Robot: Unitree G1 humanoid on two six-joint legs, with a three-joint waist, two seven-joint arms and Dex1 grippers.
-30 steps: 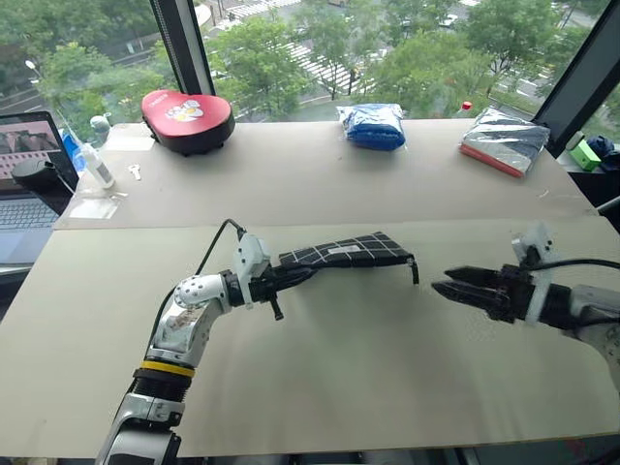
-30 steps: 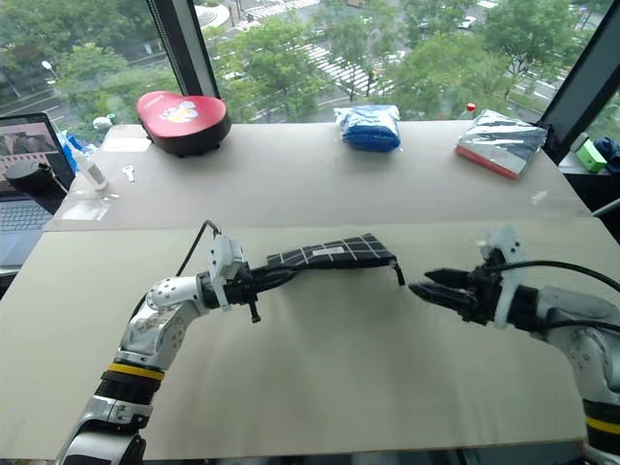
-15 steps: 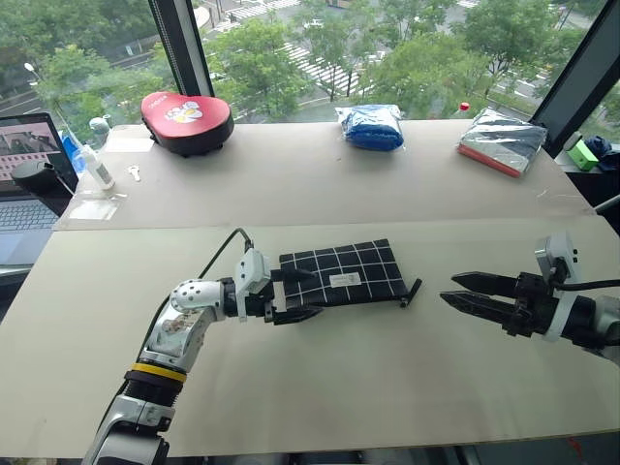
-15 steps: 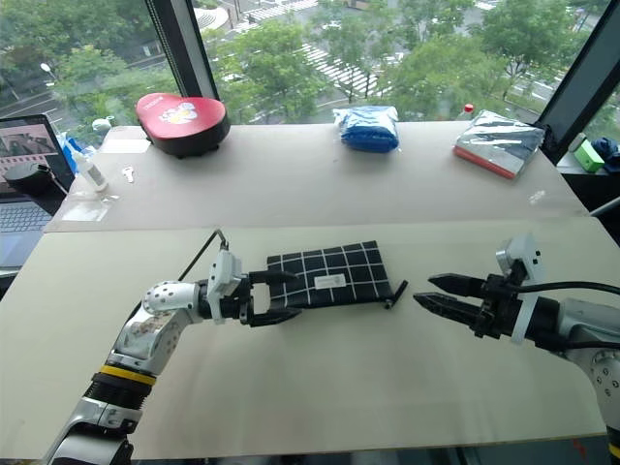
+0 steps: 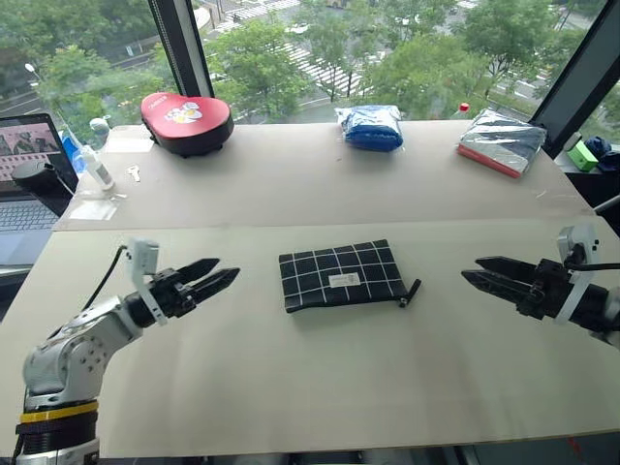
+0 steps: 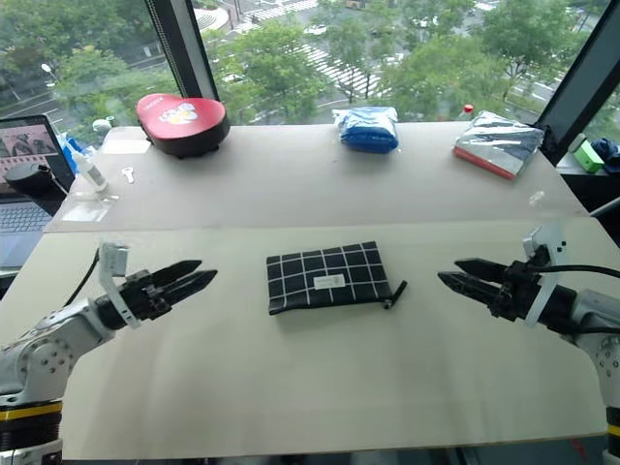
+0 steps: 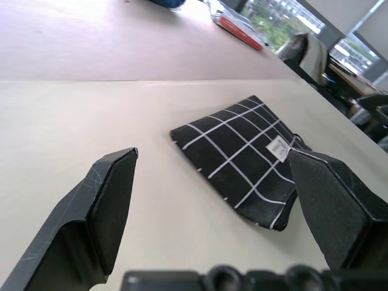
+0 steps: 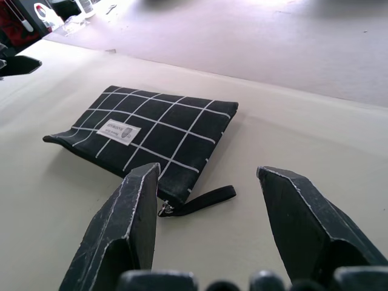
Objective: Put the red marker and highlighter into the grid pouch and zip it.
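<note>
The grid pouch, black with white lines and a small white label, lies flat in the middle of the near table. Its black pull strap sticks out at its right end. My left gripper hovers to the left of the pouch, well apart from it, open and empty. My right gripper stands to the right of the strap, open and empty, pointing at the pouch. Both wrist views look between spread fingers at the pouch. The red marker and the highlighter are out of view.
On the far table stand a red heart-shaped case, a blue bundle and a silver packet with a red edge. A laptop and a small bottle sit at the far left.
My left gripper opened and let go of the pouch, which now lies flat on the table. The left arm then drew away to the left. My right gripper backed off slightly to the right.
</note>
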